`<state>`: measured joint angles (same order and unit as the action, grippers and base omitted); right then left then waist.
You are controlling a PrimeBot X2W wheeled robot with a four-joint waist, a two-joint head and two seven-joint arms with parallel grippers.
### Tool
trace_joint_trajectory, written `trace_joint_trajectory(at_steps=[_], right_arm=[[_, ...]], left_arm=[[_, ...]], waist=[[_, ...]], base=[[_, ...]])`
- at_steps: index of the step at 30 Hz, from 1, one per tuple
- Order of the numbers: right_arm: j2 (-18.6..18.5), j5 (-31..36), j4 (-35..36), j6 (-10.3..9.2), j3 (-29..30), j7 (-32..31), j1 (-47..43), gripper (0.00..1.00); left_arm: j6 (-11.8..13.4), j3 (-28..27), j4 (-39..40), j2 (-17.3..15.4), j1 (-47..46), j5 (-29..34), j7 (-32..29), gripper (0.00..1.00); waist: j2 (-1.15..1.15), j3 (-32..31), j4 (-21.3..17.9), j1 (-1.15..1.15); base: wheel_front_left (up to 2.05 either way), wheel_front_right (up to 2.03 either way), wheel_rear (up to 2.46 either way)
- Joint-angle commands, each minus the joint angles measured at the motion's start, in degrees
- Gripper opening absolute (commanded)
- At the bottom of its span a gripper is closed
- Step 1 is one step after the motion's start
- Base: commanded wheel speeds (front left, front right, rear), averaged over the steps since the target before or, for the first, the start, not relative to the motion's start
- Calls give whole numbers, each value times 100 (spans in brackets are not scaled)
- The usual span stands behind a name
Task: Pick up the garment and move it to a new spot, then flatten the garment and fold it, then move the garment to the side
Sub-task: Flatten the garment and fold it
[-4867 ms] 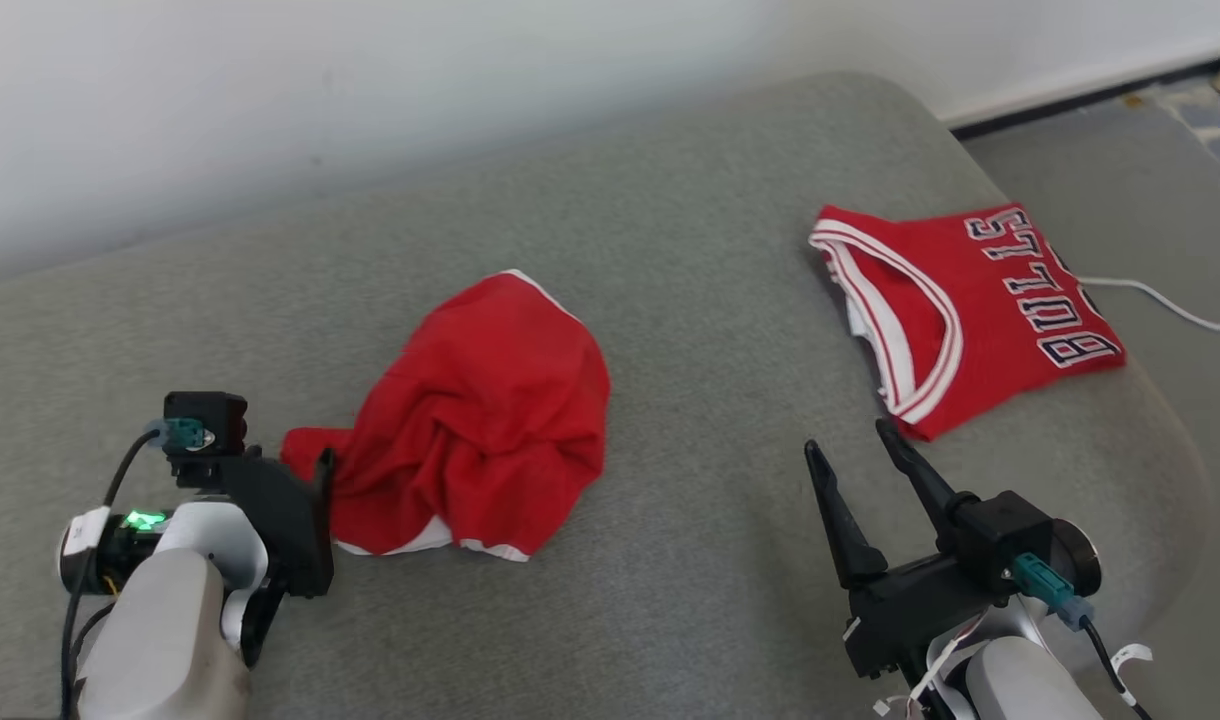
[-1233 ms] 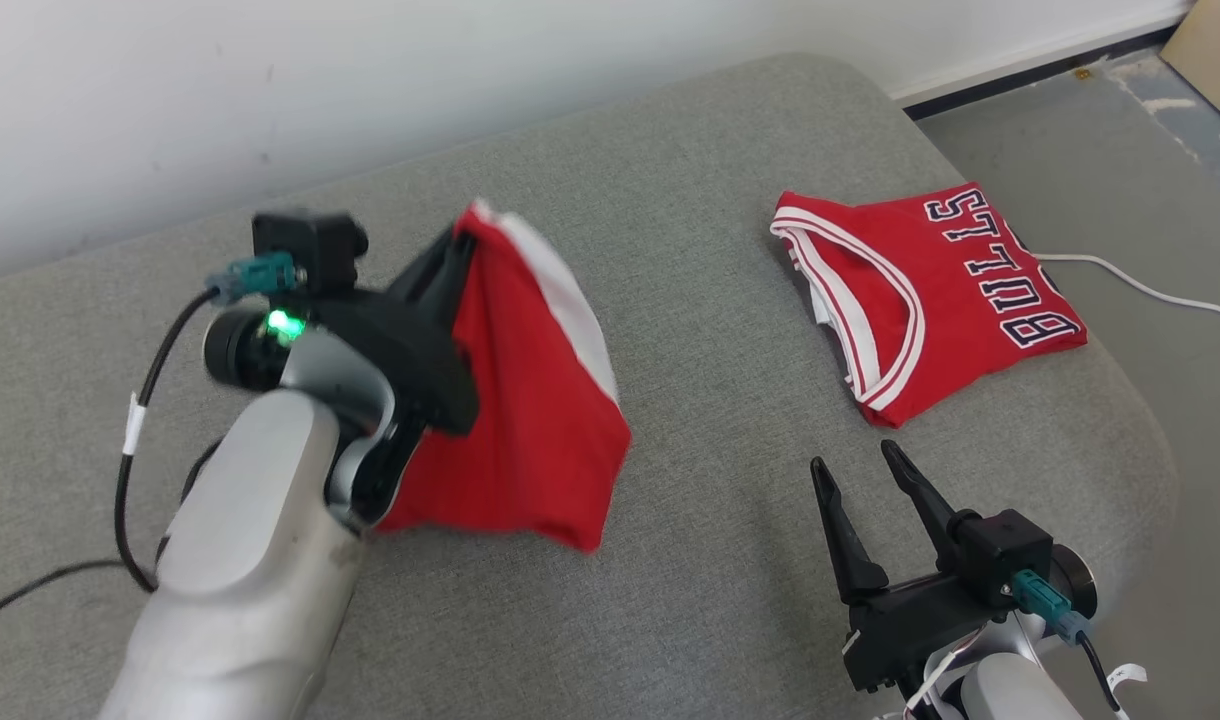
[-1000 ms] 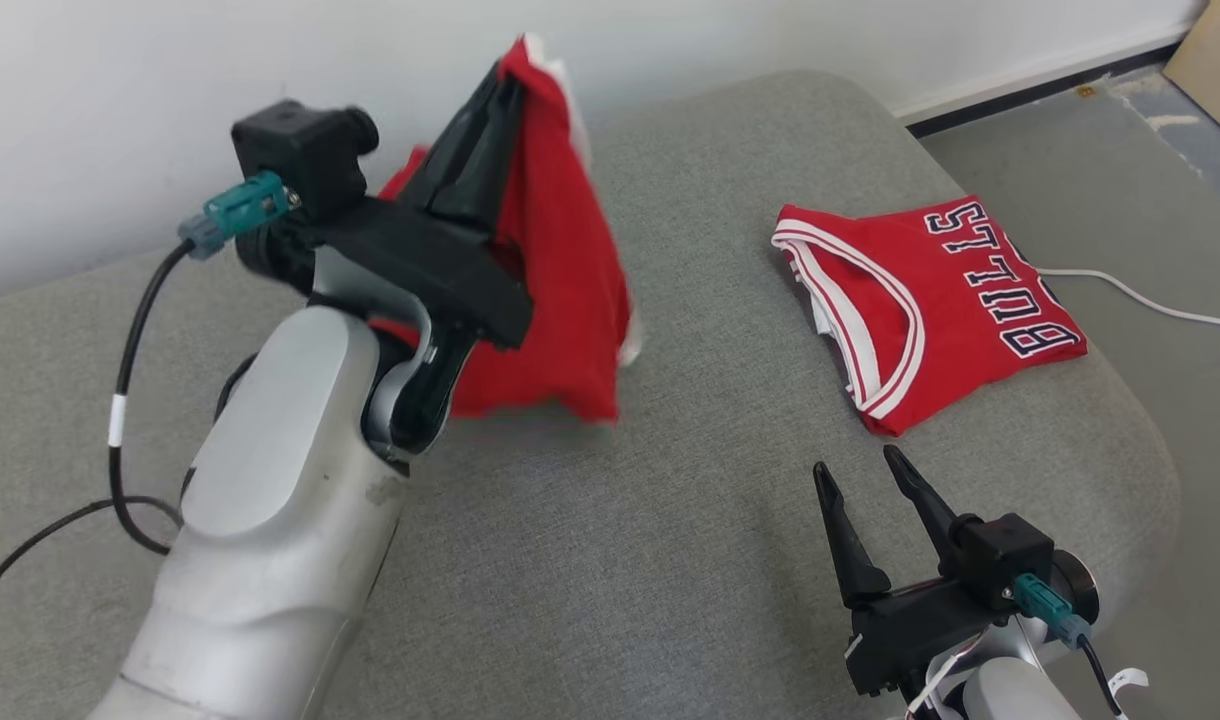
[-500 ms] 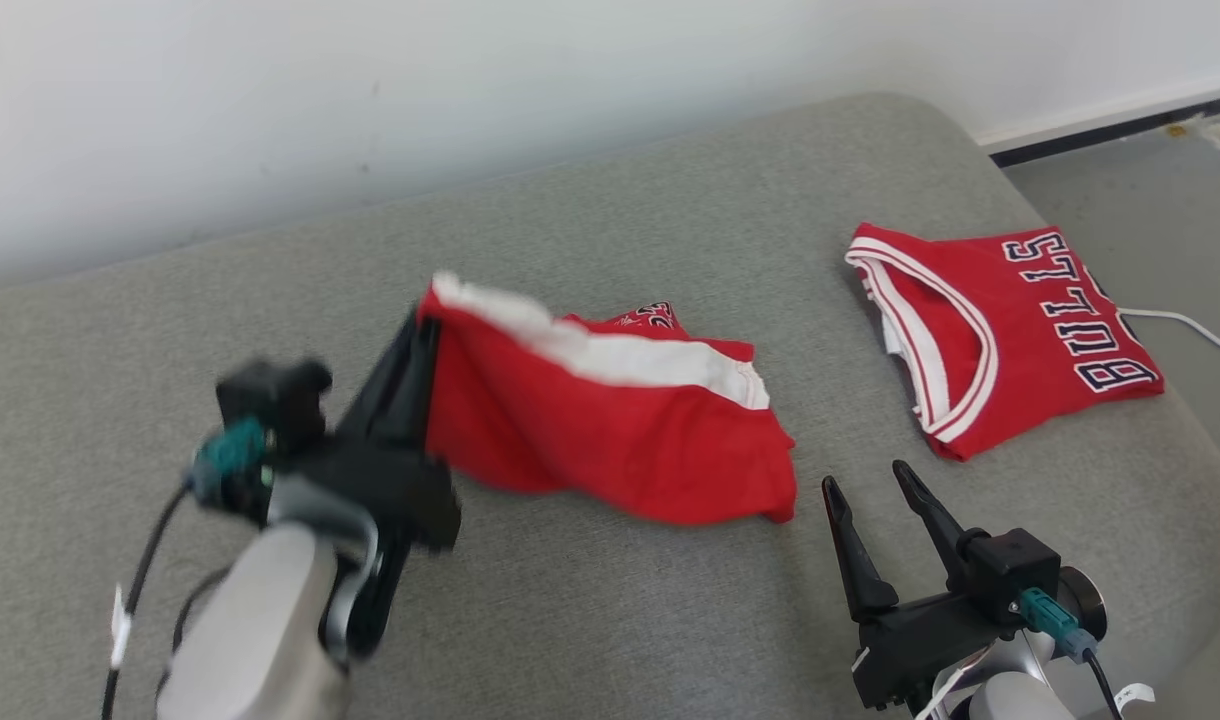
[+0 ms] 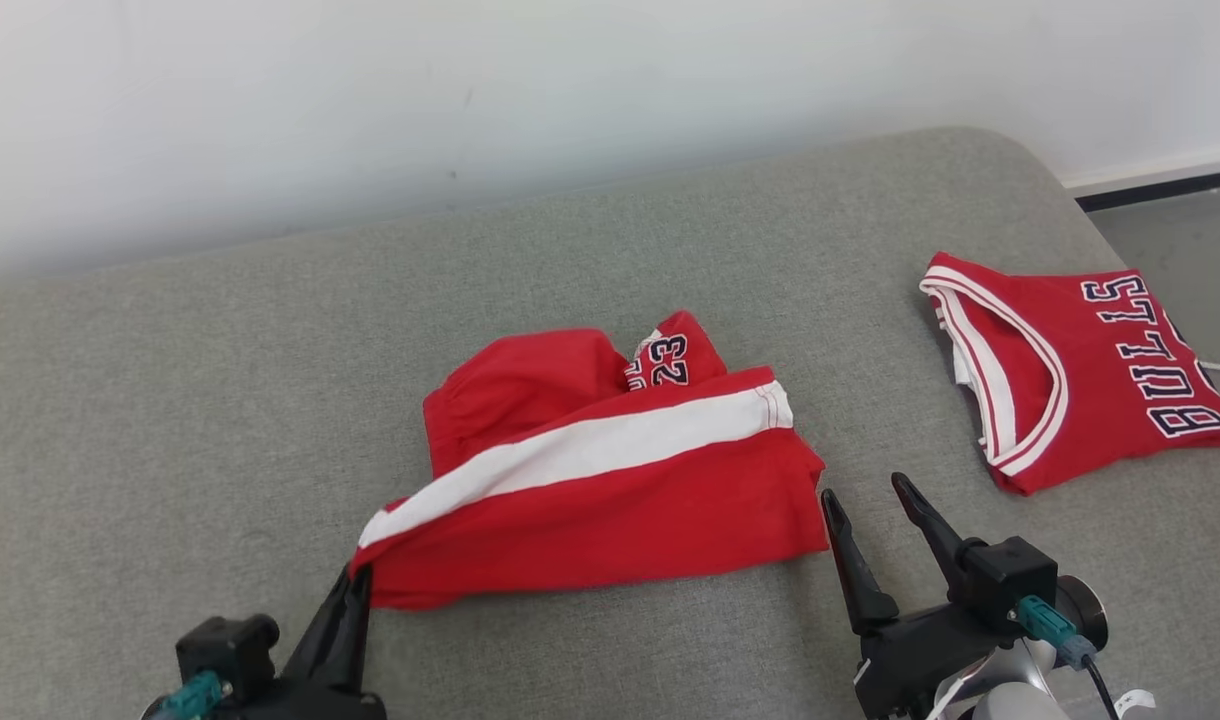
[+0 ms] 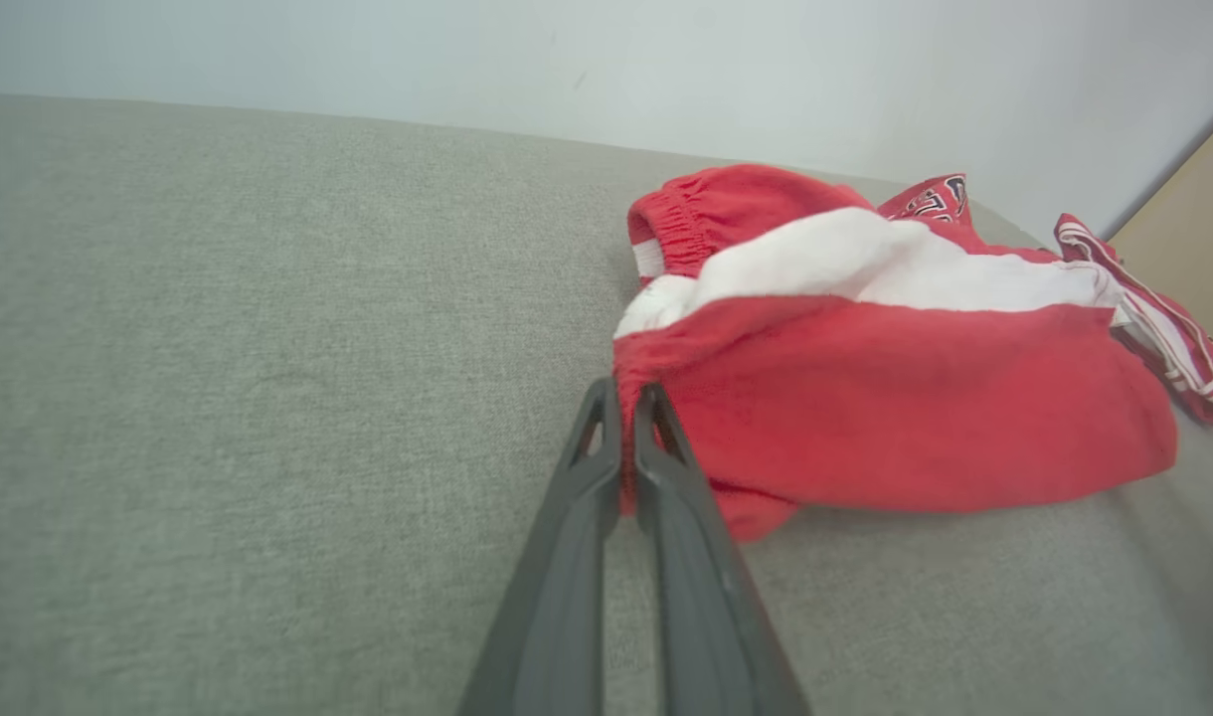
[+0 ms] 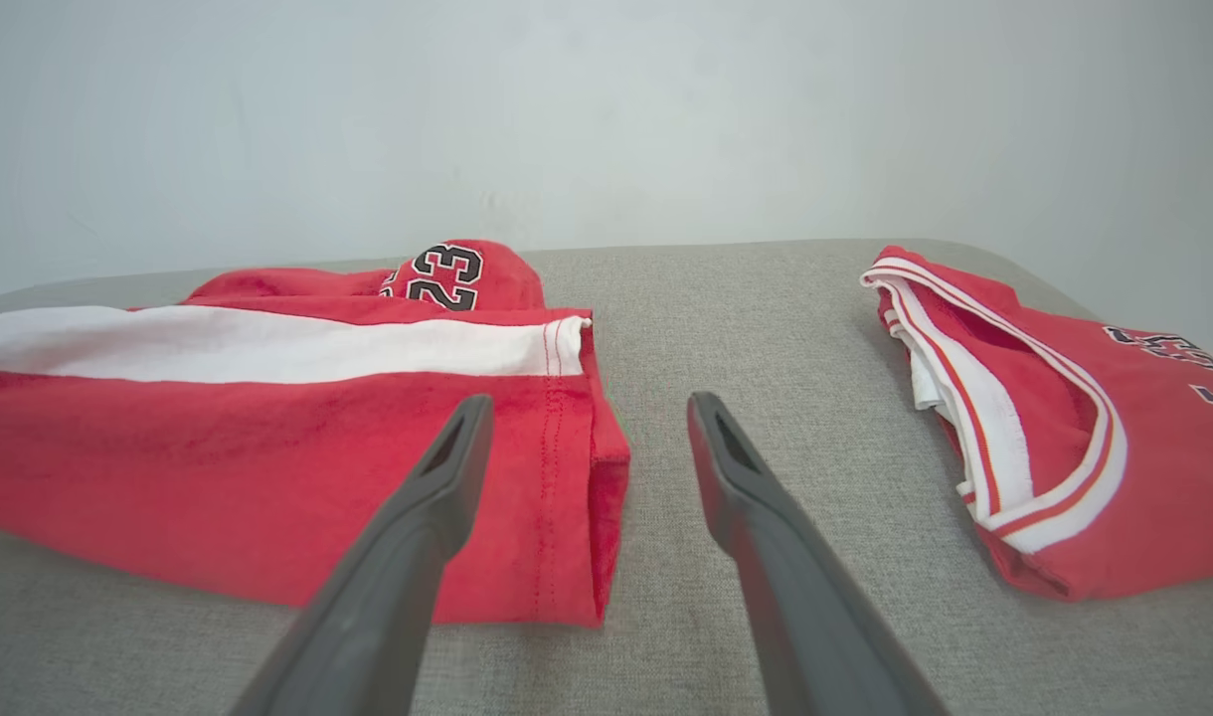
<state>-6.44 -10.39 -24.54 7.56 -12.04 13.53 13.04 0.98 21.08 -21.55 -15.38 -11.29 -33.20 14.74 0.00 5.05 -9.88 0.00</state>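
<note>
Pinching the near left corner of the shorts [image 5: 590, 480] in the left pincer [image 6: 621, 398], with both fingers closed tight on the red cloth just below the end of the white stripe. Holding that corner low, at the near left of the grey cushion [image 5: 170, 400].

Lying spread across the middle of the cushion, stretching away from that pincer toward the right, with the white stripe running slantwise along the upper side. Bunching up at the far side into a gathered waistband and a small flap bearing "23".

Keeping the right pincer [image 5: 863, 490] wide open and gripping nothing, low at the near right, with fingers pointing away from the robot. Sitting just beside the right hem of the shorts: in the right wrist view, overlapping the hem's near corner with the left finger and crossing bare cushion with the right one. Touching the cloth or not: impossible to tell.

Resting well apart to the right, near the cushion's rounded edge: a folded red jersey [image 5: 1090, 370] lettered BULLS, with white and red trim at the neck.

Standing behind the cushion: a plain white wall [image 5: 470, 100].
</note>
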Motion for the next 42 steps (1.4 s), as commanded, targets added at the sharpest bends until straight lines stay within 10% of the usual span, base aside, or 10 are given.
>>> trace_joint_trajectory(at_steps=[1,7,9,10,24,42], right_arm=[[-26,20,30,-18,-11,-26,-56,100],[-59,6,56,-18,-11,-72,-120,100],[-92,-10,59,-18,26,-74,-156,100],[-104,-15,63,-18,36,-79,-172,100],[-301,73,236,-18,572,-190,-334,100],[-307,-84,163,-18,937,-82,-416,100]], left_arm=[[55,-36,14,-65,143,92,37,0],[205,-81,-32,-158,443,363,50,2],[196,-79,51,-156,506,488,51,80],[186,-92,86,-131,568,517,51,100],[482,-1543,1672,339,1397,1170,37,100],[-618,-2516,1391,1053,1282,1617,37,100]], waist=[[0,-50,48,0],[0,-125,85,0],[0,-163,116,0],[0,-184,131,0],[0,-541,515,0],[0,-991,751,0]], base=[[0,0,0],[0,0,0],[0,0,0],[0,0,0],[0,0,0],[0,0,0]])
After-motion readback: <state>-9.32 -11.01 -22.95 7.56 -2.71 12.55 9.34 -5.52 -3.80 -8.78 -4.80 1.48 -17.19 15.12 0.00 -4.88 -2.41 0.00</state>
